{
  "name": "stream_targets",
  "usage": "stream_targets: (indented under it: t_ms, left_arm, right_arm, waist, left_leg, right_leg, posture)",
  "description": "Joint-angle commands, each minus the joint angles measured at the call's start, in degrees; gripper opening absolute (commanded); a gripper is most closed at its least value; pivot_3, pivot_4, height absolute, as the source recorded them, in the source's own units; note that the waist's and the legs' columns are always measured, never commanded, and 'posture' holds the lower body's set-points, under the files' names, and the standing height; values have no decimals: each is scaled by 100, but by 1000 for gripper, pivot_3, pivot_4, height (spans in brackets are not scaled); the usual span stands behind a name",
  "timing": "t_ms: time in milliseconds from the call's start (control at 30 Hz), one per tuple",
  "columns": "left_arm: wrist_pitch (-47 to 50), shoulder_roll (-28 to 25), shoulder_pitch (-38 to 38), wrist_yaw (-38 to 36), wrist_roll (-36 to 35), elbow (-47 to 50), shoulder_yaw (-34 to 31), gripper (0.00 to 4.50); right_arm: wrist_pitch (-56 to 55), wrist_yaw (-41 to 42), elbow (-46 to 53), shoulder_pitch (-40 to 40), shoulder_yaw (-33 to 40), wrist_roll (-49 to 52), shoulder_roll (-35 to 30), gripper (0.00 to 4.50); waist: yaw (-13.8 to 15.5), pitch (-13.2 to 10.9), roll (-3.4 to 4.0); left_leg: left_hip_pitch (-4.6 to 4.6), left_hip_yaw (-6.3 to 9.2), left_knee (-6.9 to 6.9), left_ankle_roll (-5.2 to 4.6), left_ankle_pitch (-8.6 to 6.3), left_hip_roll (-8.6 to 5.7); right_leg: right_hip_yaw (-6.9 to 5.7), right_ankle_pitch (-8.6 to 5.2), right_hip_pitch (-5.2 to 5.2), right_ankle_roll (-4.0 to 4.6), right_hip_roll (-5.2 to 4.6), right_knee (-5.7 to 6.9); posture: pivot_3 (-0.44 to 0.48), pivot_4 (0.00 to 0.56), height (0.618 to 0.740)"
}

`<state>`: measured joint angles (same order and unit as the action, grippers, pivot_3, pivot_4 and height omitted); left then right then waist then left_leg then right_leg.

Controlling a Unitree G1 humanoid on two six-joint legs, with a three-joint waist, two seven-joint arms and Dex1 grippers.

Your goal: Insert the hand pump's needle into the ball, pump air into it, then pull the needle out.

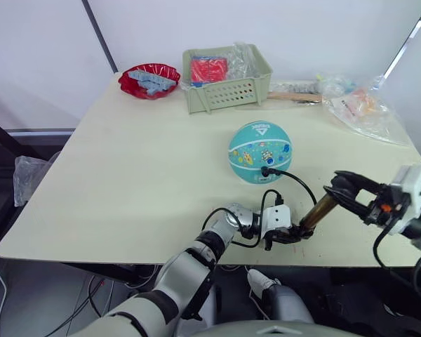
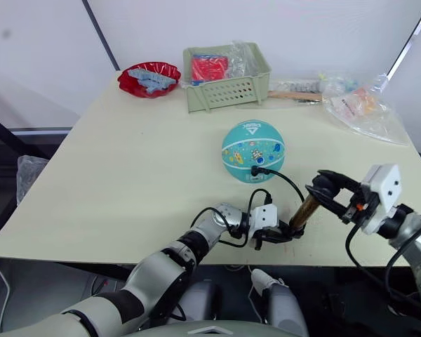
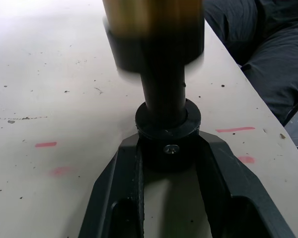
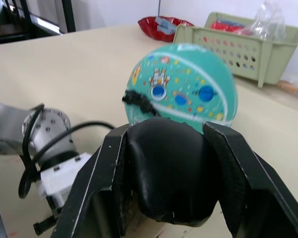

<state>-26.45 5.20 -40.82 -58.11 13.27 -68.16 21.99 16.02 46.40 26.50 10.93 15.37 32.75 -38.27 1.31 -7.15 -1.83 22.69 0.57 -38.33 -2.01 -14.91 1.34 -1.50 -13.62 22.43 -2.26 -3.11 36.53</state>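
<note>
Hand pump [image 1: 317, 213] lies tilted near the desk's [image 1: 126, 168] front edge, long axis running from black base at the left gripper [image 1: 289, 235] up and rightward to the handle in the right gripper [image 1: 340, 188]; both jaws clamped on it. Hose arcs to the needle [image 1: 266, 170], seated in the ball [image 1: 260, 152] just beyond. Risk: a hard stroke drags the hose, rolling the unrestrained ball and bending or freeing the needle.

— What sort of place was it?
— It looked like a lab: a plain table [image 1: 126, 175] with red tape marks [image 3: 45, 145], bare white walls [image 1: 42, 56], loose cables [image 1: 0, 295] on the floor, props in a basket [image 1: 228, 91].
</note>
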Motion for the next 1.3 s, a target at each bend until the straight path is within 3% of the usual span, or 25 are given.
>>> stream_targets:
  t_ms: [33, 167, 433, 833, 1033, 1300]
  left_arm:
    - [233, -78, 181, -114, 293, -335, 219, 1047]
    - [230, -80, 181, -128, 290, -332, 219, 1047]
    - [226, -101, 191, -165, 293, -330, 220, 1047]
    - [210, -78, 165, -177, 316, -354, 240, 1047]
    - [208, -78, 164, -183, 318, -359, 243, 1047]
    - [217, -102, 154, -172, 313, -364, 231, 1047]
  right_arm:
    - [-106, 22, -378, 170, -241, -415, 24, 1696]
    - [109, 126, -143, -20, 62, 41, -137, 1696]
    - [1135, 106, 439, -372, 1484, 1572, -910, 1696]
    - [2502, -70, 245, -1129, 3224, 3032, -2186, 1696]
    - [2752, 6, 64, -1314, 3439, 2920, -2491, 1696]
    - [2527, 13, 626, -713, 2581, 2412, -1818, 1696]
  waist:
    - [1, -1, 5]
    - [1, -3, 8]
    - [71, -39, 55]
    - [87, -85, 56]
    - [92, -95, 57]
    - [83, -97, 47]
  left_leg:
    - [0, 0, 0, 0, 0, -1]
    - [2, 0, 0, 0, 0, -2]
    - [23, -4, 1, 0, 0, -9]
    - [28, -6, 1, 0, 0, -10]
    - [29, -7, 0, 0, 0, -9]
    - [25, -6, 1, 0, 0, -8]
  right_leg:
    - [0, 0, 0, 1, 0, 0]
    - [0, 2, 0, 4, -1, 0]
    - [2, 11, 15, 17, -11, -3]
    - [2, 11, 17, 17, -9, -4]
    - [3, 11, 19, 16, -10, -4]
    - [3, 6, 16, 0, -7, -5]
  posture:
    - [0, 150, 738]
    - [0, 150, 738]
    - [0, 150, 738]
    - [0, 150, 738]
    - [0, 150, 738]
    - [0, 150, 738]
